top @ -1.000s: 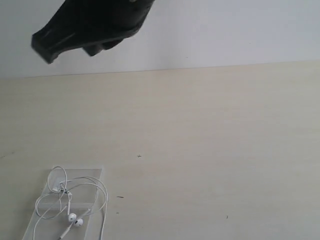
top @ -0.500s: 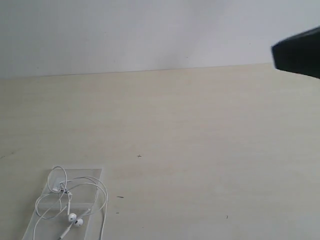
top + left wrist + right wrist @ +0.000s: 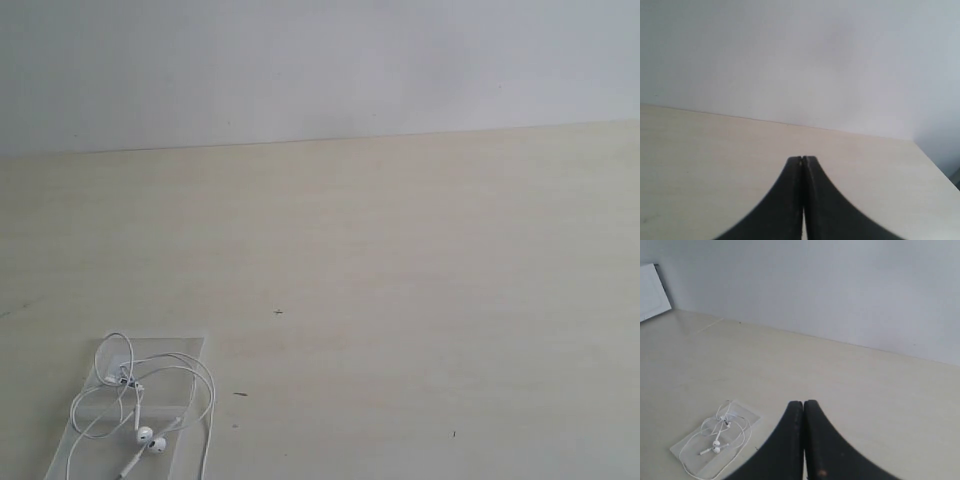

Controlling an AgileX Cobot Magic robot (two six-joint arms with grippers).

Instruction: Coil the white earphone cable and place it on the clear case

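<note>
Left fingers (image 3: 790,200): pressed together tip to tip, nothing between them. Their camera shows only bare tabletop (image 3: 715,150) and wall, with no task item in sight.

Right fingers (image 3: 790,440): also closed flat against each other and empty, held well above the tabletop.

White earphone cable (image 3: 716,444): visible past the right fingers, well apart from them, lower and off to one side.

Exterior view: neither arm in frame. The white earphone cable (image 3: 137,408) lies in loose loops on the clear case (image 3: 180,350), in the lower left corner, which is the left arm's side.

The case's long axis runs from the near edge away into the scene, slightly slanted. One strand seems to trail over the case's long edge onto the tabletop (image 3: 400,300).

Judgement: placement looks essentially done. Any tidy-up favours the left arm, approaching along the case's length.
</note>
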